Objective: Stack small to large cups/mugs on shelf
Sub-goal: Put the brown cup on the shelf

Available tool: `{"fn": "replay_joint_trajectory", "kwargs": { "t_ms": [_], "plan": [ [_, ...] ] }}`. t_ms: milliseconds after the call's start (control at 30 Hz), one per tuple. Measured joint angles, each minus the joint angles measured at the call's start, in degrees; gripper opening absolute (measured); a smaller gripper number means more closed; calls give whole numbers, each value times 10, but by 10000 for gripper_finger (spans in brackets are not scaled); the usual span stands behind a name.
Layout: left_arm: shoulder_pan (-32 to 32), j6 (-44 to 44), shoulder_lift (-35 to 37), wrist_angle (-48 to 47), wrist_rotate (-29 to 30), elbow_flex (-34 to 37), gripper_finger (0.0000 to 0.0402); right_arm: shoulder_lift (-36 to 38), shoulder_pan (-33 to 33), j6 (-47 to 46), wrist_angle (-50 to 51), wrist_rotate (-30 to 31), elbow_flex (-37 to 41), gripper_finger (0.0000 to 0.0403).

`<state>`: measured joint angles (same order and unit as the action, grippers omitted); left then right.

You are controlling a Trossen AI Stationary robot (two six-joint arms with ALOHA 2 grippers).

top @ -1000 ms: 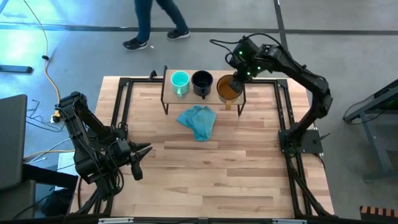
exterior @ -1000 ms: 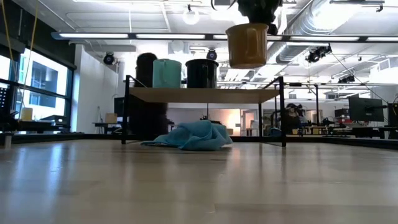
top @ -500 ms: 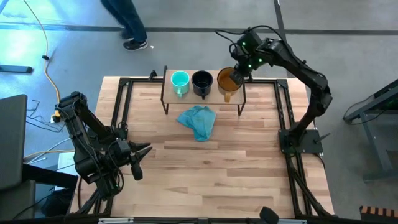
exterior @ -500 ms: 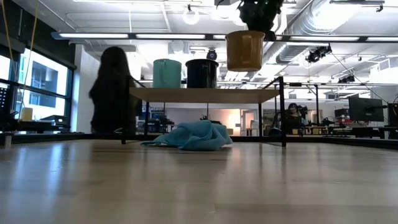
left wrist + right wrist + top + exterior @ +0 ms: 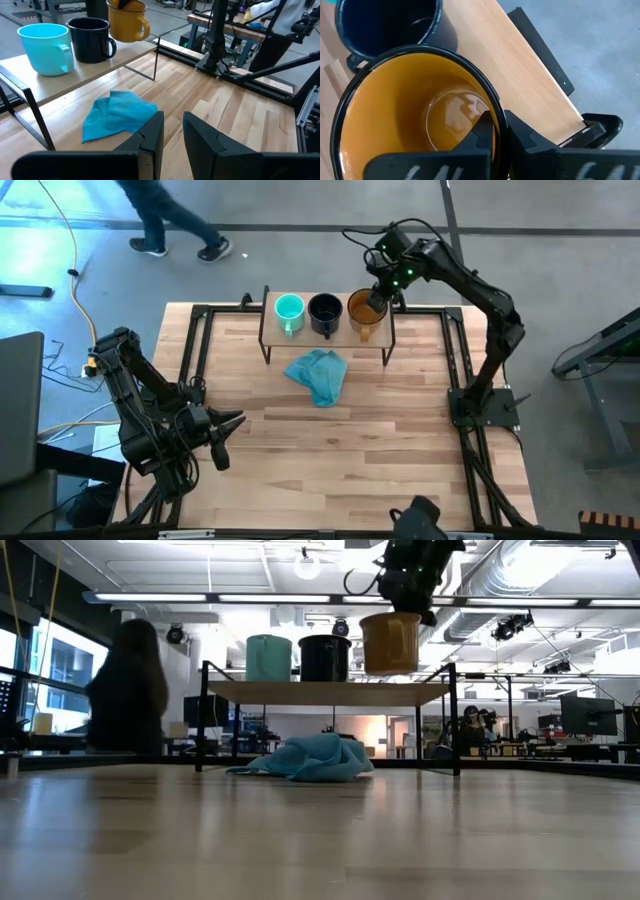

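Observation:
A small teal mug [image 5: 289, 309] and a black mug [image 5: 325, 310] stand upright on the light-wood shelf [image 5: 300, 332], the teal one at its left end. My right gripper [image 5: 383, 290] is shut on the amber-yellow mug [image 5: 364, 313] over the shelf's right end. In the low view the amber mug [image 5: 390, 643] hangs just above the shelf board [image 5: 330, 692], right of the black mug [image 5: 325, 657]. My left gripper [image 5: 226, 438] waits open over the table's near left, touching nothing. My right gripper holds the amber mug by its rim [image 5: 496, 111], on the side toward the table's far right. One finger [image 5: 482, 134] is inside the mug and the other [image 5: 530, 142] outside the wall. The fingers come from above, slanting down. The mug hangs upright, its base slightly clear of the shelf.
A blue-teal cloth [image 5: 320, 375] lies crumpled on the table just in front of the shelf. Black metal frame rails [image 5: 455, 360] run along the table's sides. A person [image 5: 170, 220] walks on the floor beyond the far edge.
My right gripper has carried the amber mug toward the far edge and down, from well above the shelf to just over its right end; the mug stays upright. The person behind the table has walked toward the left.

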<state>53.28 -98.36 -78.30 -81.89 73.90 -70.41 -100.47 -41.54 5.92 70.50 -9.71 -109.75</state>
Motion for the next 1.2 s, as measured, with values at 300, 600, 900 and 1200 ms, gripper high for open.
{"fn": "replay_joint_trajectory", "kwargs": {
  "t_ms": [300, 600, 900, 1200],
  "plan": [
    [0, 0, 0, -2, 0, 0, 62, -11, -23, 16, -12, -13, 0, 0],
    [0, 0, 0, -4, 1, 0, 62, -27, -32, 29, -17, -34, 0, 0],
    [0, -10, 0, -7, 1, 0, 62, -45, -35, 46, -17, -40, 0, 0],
    [0, -10, 0, -9, 3, 0, 62, -52, -35, 55, -17, -45, 0, 0]
  ]
}}
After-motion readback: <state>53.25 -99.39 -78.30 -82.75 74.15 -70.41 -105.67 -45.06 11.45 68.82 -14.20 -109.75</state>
